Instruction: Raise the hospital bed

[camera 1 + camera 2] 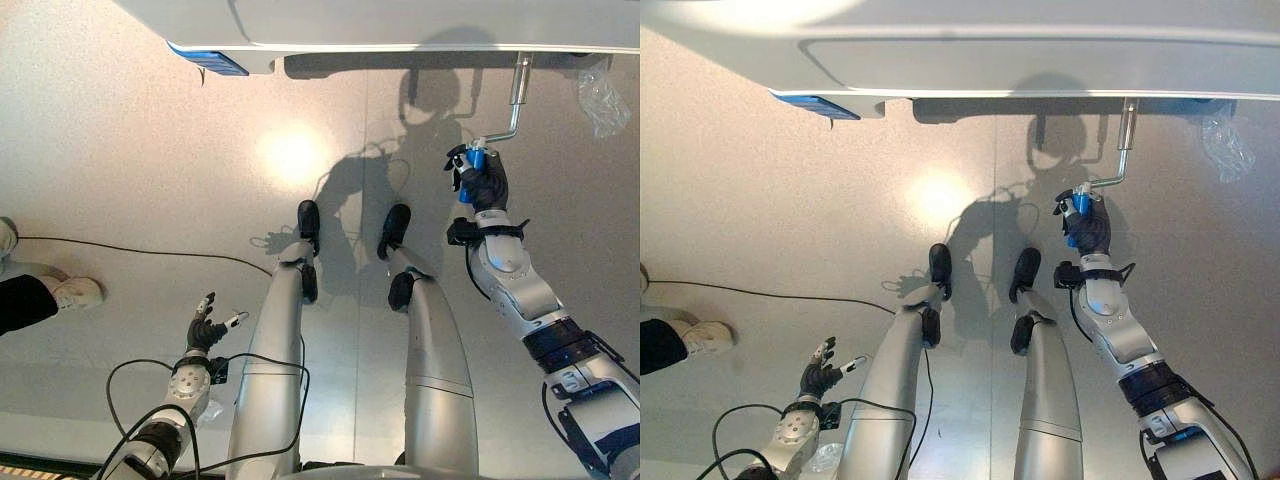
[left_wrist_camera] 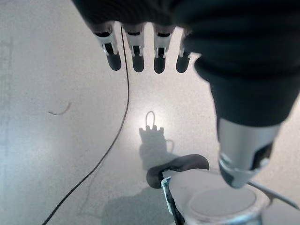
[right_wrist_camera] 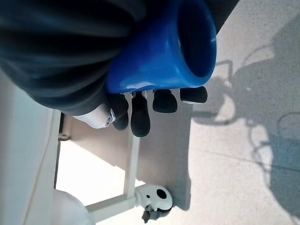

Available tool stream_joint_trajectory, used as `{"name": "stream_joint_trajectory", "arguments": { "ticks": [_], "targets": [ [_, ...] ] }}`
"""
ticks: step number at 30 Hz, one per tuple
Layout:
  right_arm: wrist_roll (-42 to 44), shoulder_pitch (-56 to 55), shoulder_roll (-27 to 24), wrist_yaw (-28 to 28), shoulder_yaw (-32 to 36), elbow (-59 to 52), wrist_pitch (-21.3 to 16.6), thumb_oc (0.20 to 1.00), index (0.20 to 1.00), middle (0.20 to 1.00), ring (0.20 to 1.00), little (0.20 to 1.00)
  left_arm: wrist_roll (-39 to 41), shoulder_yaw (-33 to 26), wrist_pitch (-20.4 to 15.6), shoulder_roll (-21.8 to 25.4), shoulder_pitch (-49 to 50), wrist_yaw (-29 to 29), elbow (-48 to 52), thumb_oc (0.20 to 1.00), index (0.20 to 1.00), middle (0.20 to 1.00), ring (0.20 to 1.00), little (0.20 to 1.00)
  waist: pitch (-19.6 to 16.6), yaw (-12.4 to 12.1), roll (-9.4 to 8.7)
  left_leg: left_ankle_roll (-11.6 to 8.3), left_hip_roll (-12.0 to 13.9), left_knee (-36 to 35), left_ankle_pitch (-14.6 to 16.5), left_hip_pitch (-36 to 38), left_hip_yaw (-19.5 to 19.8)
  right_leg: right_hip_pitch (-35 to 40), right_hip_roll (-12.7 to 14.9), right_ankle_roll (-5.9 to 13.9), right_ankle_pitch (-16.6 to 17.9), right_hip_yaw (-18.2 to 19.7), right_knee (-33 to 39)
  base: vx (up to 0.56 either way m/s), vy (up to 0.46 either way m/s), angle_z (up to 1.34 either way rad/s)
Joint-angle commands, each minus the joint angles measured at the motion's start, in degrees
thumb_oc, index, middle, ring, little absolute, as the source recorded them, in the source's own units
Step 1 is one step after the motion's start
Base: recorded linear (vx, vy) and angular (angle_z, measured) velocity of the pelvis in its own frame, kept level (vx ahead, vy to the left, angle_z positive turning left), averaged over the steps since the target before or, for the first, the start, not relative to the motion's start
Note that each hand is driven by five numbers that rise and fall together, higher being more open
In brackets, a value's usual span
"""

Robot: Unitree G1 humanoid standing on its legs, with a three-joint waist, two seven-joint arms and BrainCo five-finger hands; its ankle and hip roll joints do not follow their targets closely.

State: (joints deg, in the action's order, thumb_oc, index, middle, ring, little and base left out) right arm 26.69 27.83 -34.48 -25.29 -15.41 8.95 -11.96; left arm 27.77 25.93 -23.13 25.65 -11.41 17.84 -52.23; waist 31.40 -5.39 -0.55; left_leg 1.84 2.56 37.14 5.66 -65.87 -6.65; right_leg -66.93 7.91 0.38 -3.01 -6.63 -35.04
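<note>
Right hand is clenching around the one blue crank handle, fingers wrapping it, just below the hospital bed edge. One silver crank rod is running from the handle up under the bed frame. Left hand is hanging released over the floor. One person's shoe is resting on the floor well apart, beside a thin black cord. One bed caster is showing under the frame.

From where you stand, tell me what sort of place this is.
Probably a hospital room or care training space: a white bed frame with a metal crank, its blue handle gripped by the right hand, over speckled flooring.
</note>
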Motion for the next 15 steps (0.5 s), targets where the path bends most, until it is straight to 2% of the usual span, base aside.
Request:
{"name": "stream_joint_trajectory", "arguments": {
  "ticks": [1, 4, 15],
  "targets": [
    [-0.8, -1.6, -1.4, -3.4, 10.5, -20.8, -20.8, 0.2, 0.2, 0.2, 0.2, 0.2, -0.1, 0.4, -0.6, -0.5, 7.5, 0.0, 0.7, 1.0, 1.0, 1.0, 1.0, 1.0, -4.6, 3.8, 3.47, -3.36, -1.0, -6.0, -4.0, -1.0, 4.8, 0.8, 1.5, 4.4, 2.0, -1.4, 0.2, 0.0, 0.0, 0.0],
    [2.1, -2.7, 0.4, -4.8, 14.5, -20.9, -23.4, 0.2, 0.2, 0.2, 0.2, 0.2, 0.7, 0.4, -0.3, -1.0, 7.4, 0.2, 0.1, 1.0, 1.0, 1.0, 1.0, 1.0, -4.7, 4.4, 3.6, -3.34, -0.9, -6.1, -3.9, -1.0, 4.6, 0.4, 1.4, 4.38, 1.9, -1.4, 0.1, 0.0, 0.0, 0.0],
    [2.0, -3.0, 2.3, -9.9, 21.7, -19.2, -26.2, 0.2, 0.2, 0.2, 0.2, 0.2, 1.7, 0.3, -0.5, -1.9, 7.2, 0.4, -1.0, 1.0, 1.0, 1.0, 1.0, 1.0, -5.7, 4.9, 3.99, -3.5, -0.9, -6.5, -3.6, -1.2, 5.0, -0.5, 1.2, 4.19, 1.3, -1.4, -0.2, 0.0, 0.0, 0.0]
  ]
}}
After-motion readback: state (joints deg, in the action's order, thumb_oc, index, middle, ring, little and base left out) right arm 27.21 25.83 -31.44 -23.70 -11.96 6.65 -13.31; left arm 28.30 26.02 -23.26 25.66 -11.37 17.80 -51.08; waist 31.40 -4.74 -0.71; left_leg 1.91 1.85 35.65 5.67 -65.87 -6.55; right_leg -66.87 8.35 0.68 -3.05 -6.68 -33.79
